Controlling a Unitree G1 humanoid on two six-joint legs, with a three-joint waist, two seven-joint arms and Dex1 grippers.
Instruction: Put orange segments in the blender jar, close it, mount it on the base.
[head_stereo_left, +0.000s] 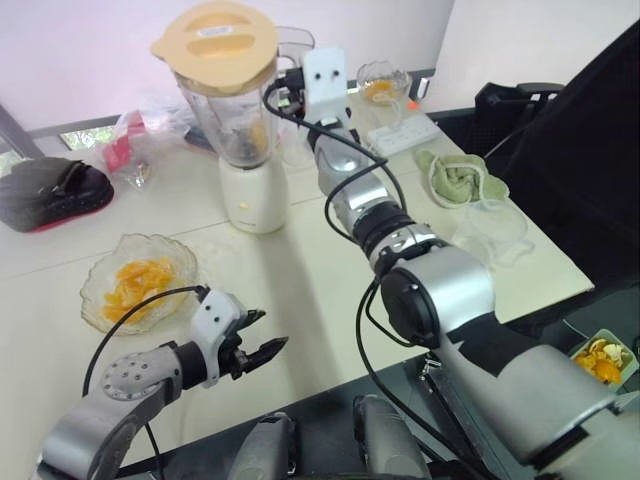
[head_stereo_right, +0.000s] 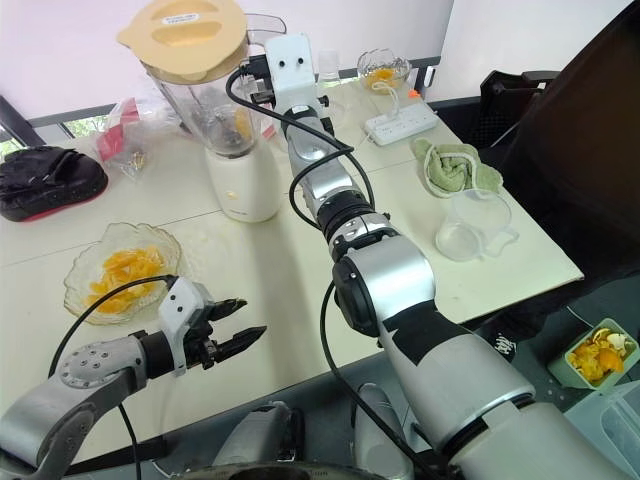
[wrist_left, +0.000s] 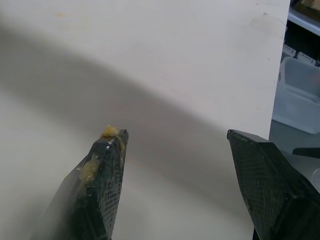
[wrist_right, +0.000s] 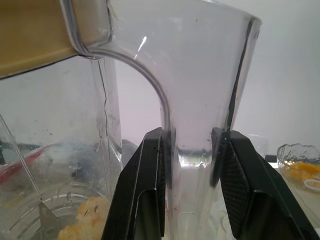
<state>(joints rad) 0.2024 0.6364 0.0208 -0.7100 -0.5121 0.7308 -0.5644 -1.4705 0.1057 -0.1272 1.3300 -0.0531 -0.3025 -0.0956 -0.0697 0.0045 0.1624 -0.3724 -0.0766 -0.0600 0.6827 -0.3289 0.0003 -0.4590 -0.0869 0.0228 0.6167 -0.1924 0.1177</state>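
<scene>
The clear blender jar (head_stereo_left: 235, 110) with its beige lid (head_stereo_left: 215, 40) on stands on the white base (head_stereo_left: 255, 195) at the back of the table. Orange segments (wrist_right: 82, 225) lie at its bottom. My right gripper (wrist_right: 192, 137) is shut on the jar's clear handle (wrist_right: 195, 100), one finger on each side. A glass bowl (head_stereo_left: 95, 290) of orange segments (head_stereo_left: 140, 280) sits at the front left. Just right of it, near the table's front edge, my left gripper (head_stereo_left: 262, 338) hovers open and holds nothing. Orange pulp sticks to one of its fingertips (wrist_left: 112, 134).
A second glass bowl (head_stereo_left: 383, 82) with orange and a white power strip (head_stereo_left: 405, 133) are at the back right. A green cloth (head_stereo_left: 460, 180) and a clear cup (head_stereo_left: 490, 230) lie on the right. A black bag (head_stereo_left: 50, 190) is far left. A peel tub (head_stereo_left: 600, 360) sits below the table.
</scene>
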